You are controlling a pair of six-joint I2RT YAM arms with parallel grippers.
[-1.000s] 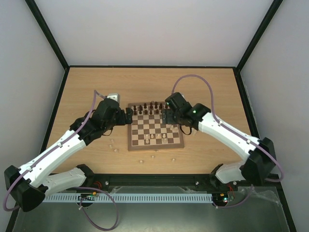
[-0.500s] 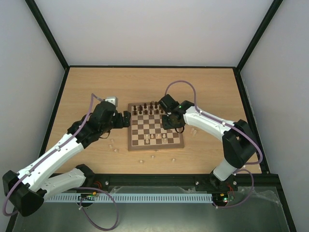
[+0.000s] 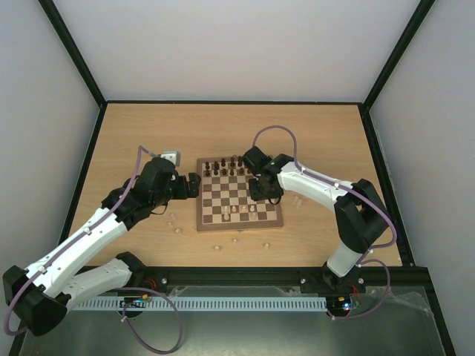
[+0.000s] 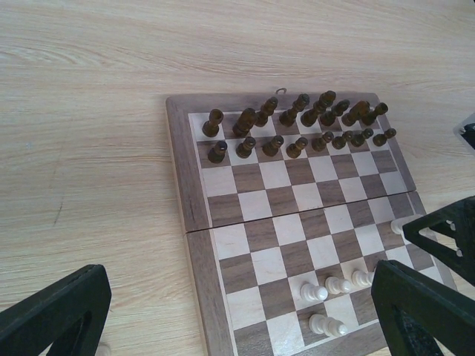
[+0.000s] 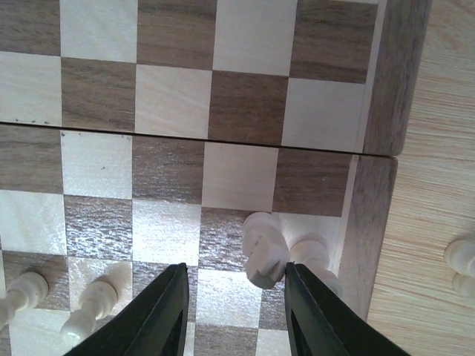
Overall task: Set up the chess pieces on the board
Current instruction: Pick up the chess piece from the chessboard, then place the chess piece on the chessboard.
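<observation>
board: the board (image 4: 184,170) lies flat about the middle of the desk (image 3: 148,133).
dark pieces: the dark pieces (image 4: 297,126) stand along the board's far edge in two rows that look full (too small to count surely).
cream pieces: only a few cream pieces (image 4: 334,285) stand by the board's near edge.
loose pieces: the loose pieces (image 3: 178,230) lie on the desk off the board's near-left corner, beyond its near edge and just off its right edge.
what changed: a second ago the right gripper (image 5: 236,283) hung wide over the board's right edge. it has since shifted only a little, toward the board's near edge.
right gripper now: part-closed, with bare board showing between the fingers (image 5: 159,319). a tilted piece (image 5: 265,248), cream, sits at the tips against one finger only, so nothing is clamped yet.
left gripper: the left gripper (image 3: 191,185) is spread wide and empty by the board's left edge, drawn back a little from it.
meaning: i judge the right hand is closing on the tilted piece, to lift it or stand it straight on its square.
task state: the dark side looks done and the cream side is barely begun. fetching the loose pieces is most of what remains.
risk: a neighbour (image 5: 308,256) stands just beside the tilted piece, by the board's right edge, and the closing finger could knock it.
</observation>
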